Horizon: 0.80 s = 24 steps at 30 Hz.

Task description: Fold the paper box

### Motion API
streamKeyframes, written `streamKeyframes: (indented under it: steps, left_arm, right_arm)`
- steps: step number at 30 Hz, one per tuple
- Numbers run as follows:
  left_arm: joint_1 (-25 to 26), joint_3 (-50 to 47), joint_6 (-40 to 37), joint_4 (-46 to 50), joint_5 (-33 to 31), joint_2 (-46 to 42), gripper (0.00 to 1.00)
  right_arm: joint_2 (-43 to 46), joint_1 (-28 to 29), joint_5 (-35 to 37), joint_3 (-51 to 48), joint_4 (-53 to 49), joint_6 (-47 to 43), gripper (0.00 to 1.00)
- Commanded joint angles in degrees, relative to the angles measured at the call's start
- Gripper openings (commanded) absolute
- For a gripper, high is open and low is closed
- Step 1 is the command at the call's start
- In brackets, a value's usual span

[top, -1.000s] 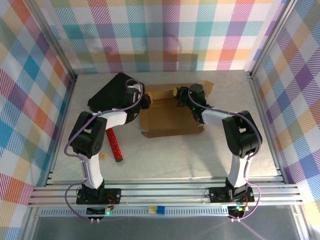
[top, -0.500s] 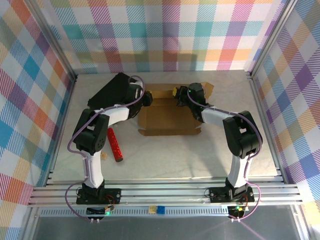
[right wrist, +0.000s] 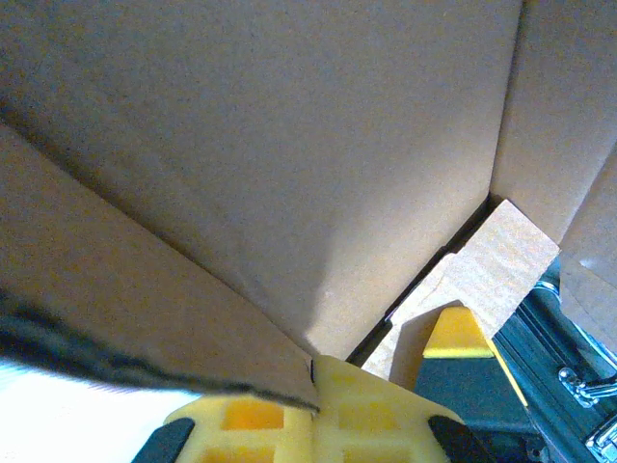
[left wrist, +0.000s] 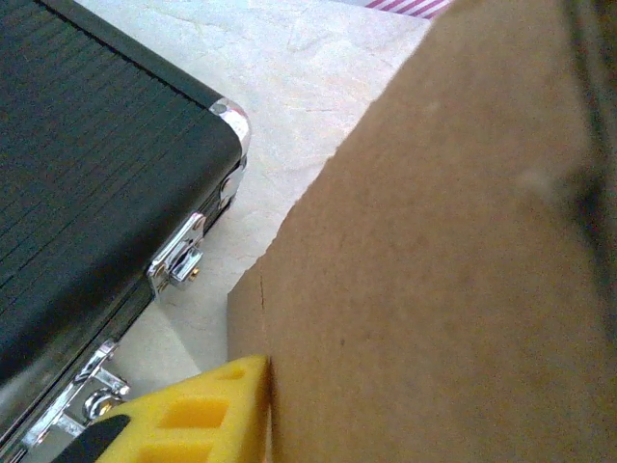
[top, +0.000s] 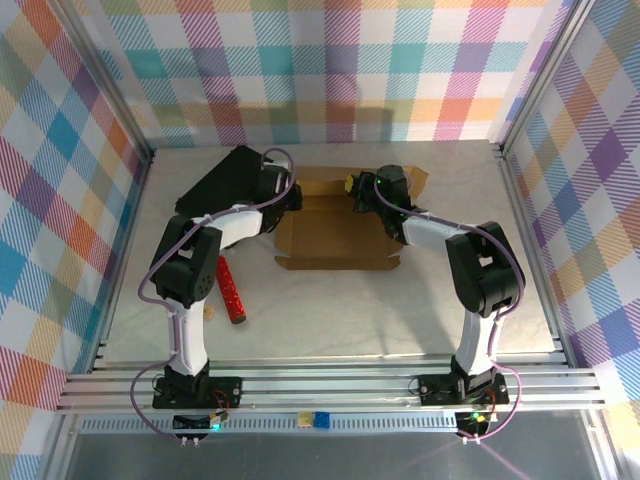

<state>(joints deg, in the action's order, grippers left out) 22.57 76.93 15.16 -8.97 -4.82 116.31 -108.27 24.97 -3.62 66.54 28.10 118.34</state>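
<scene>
Left arm, right arm: black joints, white links, purple cables, black bases, yellow fingers.

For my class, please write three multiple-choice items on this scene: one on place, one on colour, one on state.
1. Where is the case from the box?
A on top of it; B to its far left; C to its right.
2. What colour is the tube?
A blue; B green; C red.
3. The right end effector is:
A shut on the box; B wide open; C holding the tube.
Key: B, the top view shows it off the box's far-left corner; C, plainly red in the top view; A, it pinches a cardboard edge.
</scene>
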Motion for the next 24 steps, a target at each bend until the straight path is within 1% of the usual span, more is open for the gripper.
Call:
streamKeyframes:
  steps: [1, 3, 5, 7, 9, 12, 14, 21, 24]
  left_arm:
    - [0.8, 2.0, -0.6, 2.1, -2.7, 1.5, 0.22]
    - [1.0, 2.5, -0.8, 3.1, -3.2, 1.9, 0.14]
    - [1.0, 2.8, -0.7, 3.8, -3.9, 2.3, 0.11]
    - [1.1, 2.8, -0.4, 4.2, -4.5, 2.7, 0.1]
    - [1.1, 3.1, -0.2, 4.5, -4.8, 3.2, 0.12]
    - [1.1, 4.0, 0.2, 5.4, -5.4, 4.1, 0.25]
    - [1.1, 5.1, 0.4, 6.5, -5.5, 4.9, 0.29]
    - [0.8, 6.4, 1.5, 6.5, -5.5, 6.7, 0.3]
    - [0.6, 7.1, 1.4, 6.8, -5.2, 7.5, 0.27]
  right_arm:
    - [-1.1, 1.5, -2.9, 0.6, -6.4, 2.2, 0.0]
    - [-1.1, 1.5, -3.0, 0.8, -6.4, 2.5, 0.0]
    - [-1.1, 1.5, -3.1, 1.1, -6.6, 2.7, 0.0]
    - [-1.1, 1.5, -3.2, 1.3, -6.7, 2.9, 0.0]
    - [-1.1, 1.5, -3.5, 1.6, -6.9, 3.1, 0.0]
    - [-1.3, 1.5, -3.9, 2.0, -7.0, 3.2, 0.0]
    - [-1.3, 1.5, -3.9, 2.0, -7.0, 3.4, 0.0]
    - [-1.8, 1.5, -4.0, 2.4, -6.4, 3.8, 0.0]
    - [-1.9, 1.4, -4.2, 2.7, -6.5, 3.8, 0.0]
